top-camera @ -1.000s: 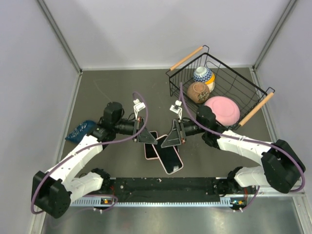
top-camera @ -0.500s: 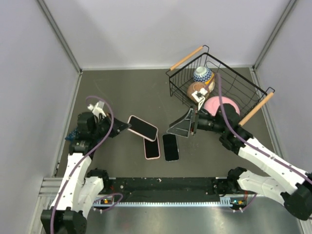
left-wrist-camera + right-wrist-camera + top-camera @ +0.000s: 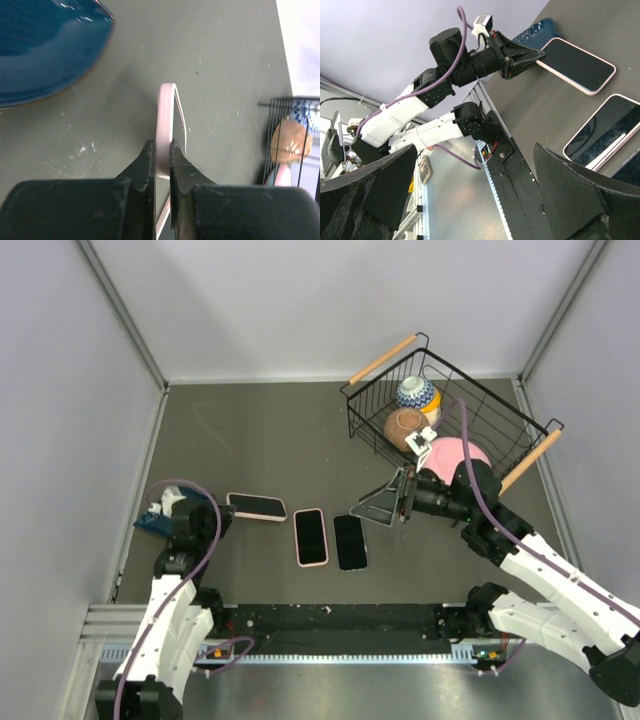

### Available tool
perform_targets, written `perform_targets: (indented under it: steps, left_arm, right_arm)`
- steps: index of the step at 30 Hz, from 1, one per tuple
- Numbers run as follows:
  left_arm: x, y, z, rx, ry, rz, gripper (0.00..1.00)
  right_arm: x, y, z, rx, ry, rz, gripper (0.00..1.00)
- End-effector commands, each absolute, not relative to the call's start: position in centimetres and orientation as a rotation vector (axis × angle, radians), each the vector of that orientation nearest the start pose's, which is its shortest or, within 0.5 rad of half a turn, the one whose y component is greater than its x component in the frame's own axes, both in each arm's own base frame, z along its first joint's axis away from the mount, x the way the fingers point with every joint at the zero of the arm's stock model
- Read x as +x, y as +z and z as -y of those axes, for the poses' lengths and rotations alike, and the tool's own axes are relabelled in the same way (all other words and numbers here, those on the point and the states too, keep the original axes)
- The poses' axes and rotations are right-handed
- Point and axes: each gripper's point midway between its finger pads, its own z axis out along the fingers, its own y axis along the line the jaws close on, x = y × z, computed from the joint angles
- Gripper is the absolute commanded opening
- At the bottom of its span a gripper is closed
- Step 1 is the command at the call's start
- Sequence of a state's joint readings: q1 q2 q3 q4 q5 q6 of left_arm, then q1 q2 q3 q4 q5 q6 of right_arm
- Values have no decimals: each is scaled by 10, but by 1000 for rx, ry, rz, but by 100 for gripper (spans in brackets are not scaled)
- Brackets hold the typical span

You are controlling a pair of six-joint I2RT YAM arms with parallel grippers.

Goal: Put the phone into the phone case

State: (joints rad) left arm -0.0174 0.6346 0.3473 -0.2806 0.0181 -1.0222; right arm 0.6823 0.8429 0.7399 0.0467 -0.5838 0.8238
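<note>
table [image 3: 260, 430], wire basket [image 3: 365, 412] far right. right gripper [image 3: 372, 504] jaws spread wide, empty, near black phone [image 3: 350, 542]. left gripper [image 3: 161, 152] pinching edge of pink case [image 3: 257, 506], left of pink-rimmed phone [image 3: 310, 537] beside black phone.

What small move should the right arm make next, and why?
Probably lower the right gripper, jaws open, onto the black phone: it lies bare on the table, apart from the pink case that the left gripper clamps by its edge.

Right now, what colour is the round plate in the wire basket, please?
Pink plate; top external view best.
</note>
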Motion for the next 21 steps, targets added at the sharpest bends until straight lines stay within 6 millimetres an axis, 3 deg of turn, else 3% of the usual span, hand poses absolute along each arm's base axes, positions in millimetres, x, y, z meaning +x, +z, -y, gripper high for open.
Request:
perform_targets:
  steps: [1,4,7,8,12,16,21]
  left_arm:
    - [273,134,-10,-1160,-454,-1586,0]
    - [269,129,-18,-1191,-446,-1517,0]
    - [265,124,-4,-1159,-504,-1581,0]
    - [258,115,1,-1138,-492,-1659,0]
    - [238,98,24,-1132,-568,-1811,19]
    - [217,78,35,-1198,-616,-1881,27]
    - [207,76,58,-1211,-788,-1901,39]
  right_arm:
    - [152,305,-276,-401,1535,-1822,99]
    - [152,305,-275,-407,1521,-1819,99]
    - [154,305,-275,-412,1517,-1821,99]
    - [154,304,-275,-414,1517,-1824,99]
    - [157,303,-275,-410,1512,-1828,99]
    - [158,303,-276,-408,1513,-1831,99]
    - [157,304,-275,-407,1519,-1830,99]
